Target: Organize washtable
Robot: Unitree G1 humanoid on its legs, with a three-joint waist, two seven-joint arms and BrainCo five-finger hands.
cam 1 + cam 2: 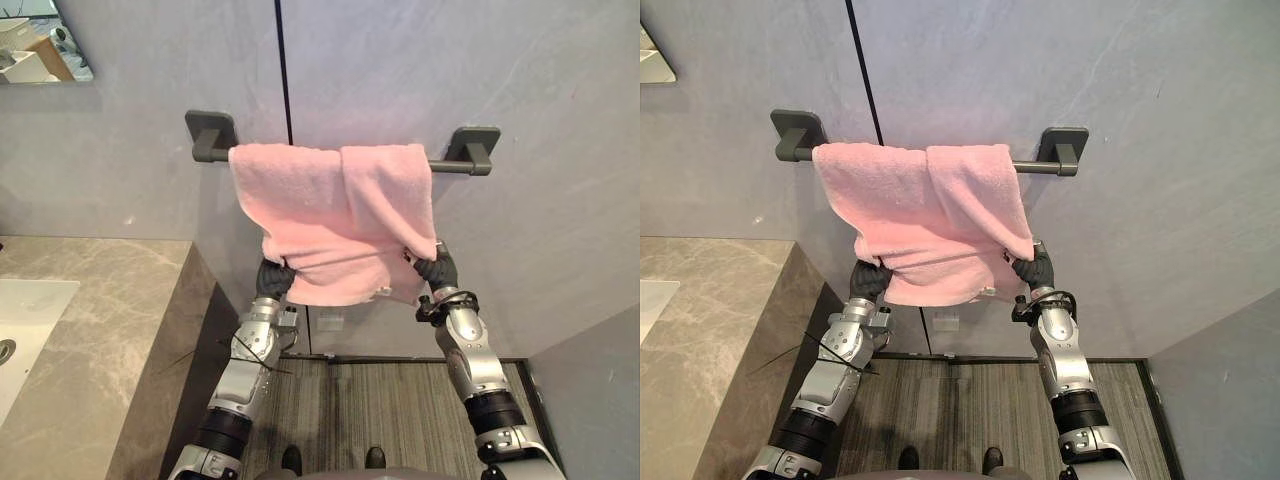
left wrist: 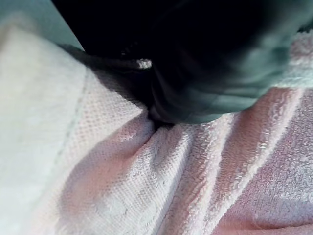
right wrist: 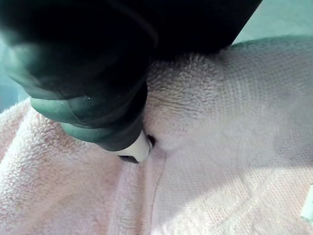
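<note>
A humanoid robot is standing at a grey bathroom wall (image 1: 560,90), working on a pink towel (image 1: 330,215) that is hanging over a dark rail (image 1: 452,167). The left hand (image 1: 272,278) is sitting up against the towel's lower left corner and the right hand (image 1: 437,268) against its lower right corner. The cloth is covering both, but each hand is closed and has hold of the towel.

The towel is lying bunched, with a fold doubling over toward the right and the bottom edge running uneven. To straighten it well, both corners probably need drawing down and apart evenly, with a gentle pull so the towel is not dragged off the rail.

To the robot's left, a marbled stone counter (image 1: 110,300) is running along the wall with a white basin (image 1: 30,310) set into it. A mirror's corner (image 1: 45,45) is showing above. Grey striped flooring (image 1: 380,400) is lying below.
</note>
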